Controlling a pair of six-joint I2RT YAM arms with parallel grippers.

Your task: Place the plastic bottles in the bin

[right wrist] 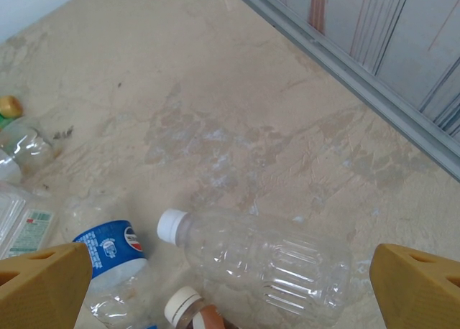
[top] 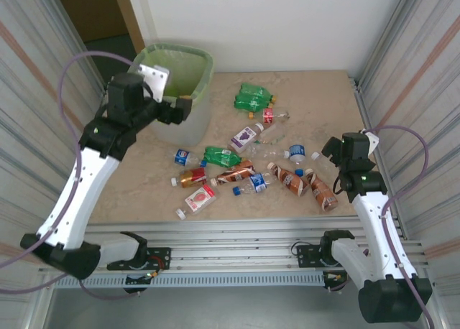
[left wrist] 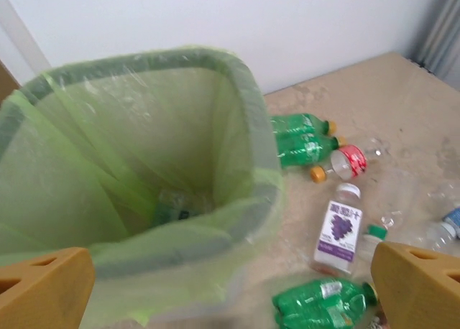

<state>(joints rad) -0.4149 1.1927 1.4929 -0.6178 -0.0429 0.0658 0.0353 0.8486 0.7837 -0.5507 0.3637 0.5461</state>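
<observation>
Beige marbled worktop point(top: 316, 92), white wall behind, ribbed metal panels on both sides. The bin point(top: 207, 74) stands at approx 11 o'clock in the top view, green liner folded over its rim. The plastic bottles point(top: 244, 164) lie scattered across the middle and out toward 3 o'clock – roughly a dozen on the surface, and what looks like one more at the bottom of the bin point(left wrist: 172, 210).

Left end effector point(top: 183, 108) hangs over the bin's near rim with its fingers wide apart and nothing between them; its wrist cam looks straight into the liner. So that arm appears to be done with a drop, w/ no load.

Right end effector point(right wrist: 230, 286) is also spread wide and empty, and sits well above the 3 o'clock end of the scatter. Directly under it lies a clear bottle point(right wrist: 273, 264), white cap point(right wrist: 172, 225) at approx 10 o'clock in the wrist view, base toward 4 o'clock. Beside it are a blue-label bottle point(right wrist: 108, 246) at 8 o'clock and a brown one point(right wrist: 190, 307) at 7.

Key relation – the clear bottle's long axis runs nearly along the line between the two fingers, not across it. In my judgement the right arm is the nearer one, and it prob. needs a wrist turn before it drops so the fingers close across the body.
</observation>
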